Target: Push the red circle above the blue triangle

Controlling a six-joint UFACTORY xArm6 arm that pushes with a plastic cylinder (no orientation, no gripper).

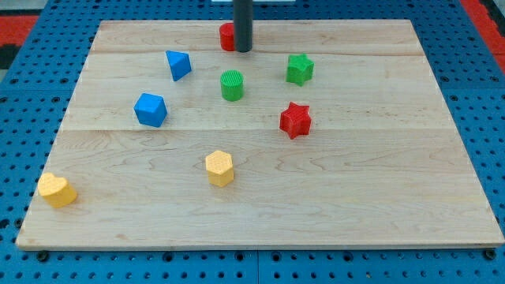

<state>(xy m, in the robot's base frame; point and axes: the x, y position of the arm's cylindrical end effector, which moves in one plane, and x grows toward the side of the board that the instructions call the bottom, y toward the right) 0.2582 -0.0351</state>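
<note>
The rod comes down from the view's top, and its tip [243, 50] rests against the right side of the red circle [227, 37], partly covering it; the rod has no jaws and holds nothing, only touching that block. The red circle sits near the top edge of the wooden board [355, 197], up and to the right of the blue triangle [178, 65], with a clear gap between them. Below the tip stands the green cylinder [232, 85], and to its right the green star [300, 69]. Lower right of those lies the red star [295, 120]. The blue cube [150, 110] sits below the blue triangle. Farther down are the yellow hexagon [220, 168] and, at the board's bottom-left corner, the yellow heart [57, 190]. No writing or labels can be read anywhere.
</note>
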